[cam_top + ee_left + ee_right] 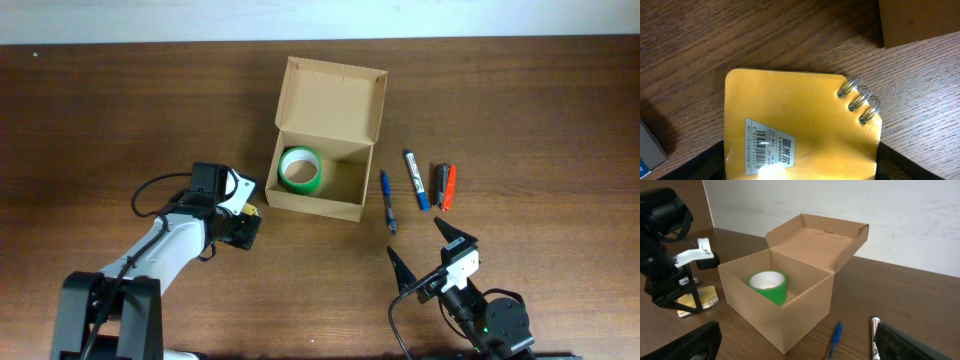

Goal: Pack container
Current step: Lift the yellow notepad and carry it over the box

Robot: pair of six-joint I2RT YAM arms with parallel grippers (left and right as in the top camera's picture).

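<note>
**Left hand** (pixel 240 222): set low over a yellow spiral notepad (pixel 800 115) that lies on the surface (pixel 120 110), just off the container's lower-left corner in the overhead view. My fingers (pixel 705 165) flank the pad's lower edge. Only their tips show at the bottom corners of the wrist frame, so I cannot tell whether they are clamped on it.

**Right hand** (pixel 428 252): spread wide and empty, lower right of the overhead frame.

**Container** (pixel 312 205): upper centre of the overhead frame, flap lid standing open. A green tape roll (pixel 299 170) sits inside on the left; the floor to its right is bare.

**Step in hand, as I judge it:** securing the pad for transfer.
- Grip across the flat cover, clear of the wire coil (pixel 859 97).
- Lift level and clear the near wall.
- Lower onto the bare floor beside the roll.

**Markings:** the pad carries a white barcode label (pixel 771 144) with Chinese characters and what may read "LANMER". The digits are illegible.
</note>
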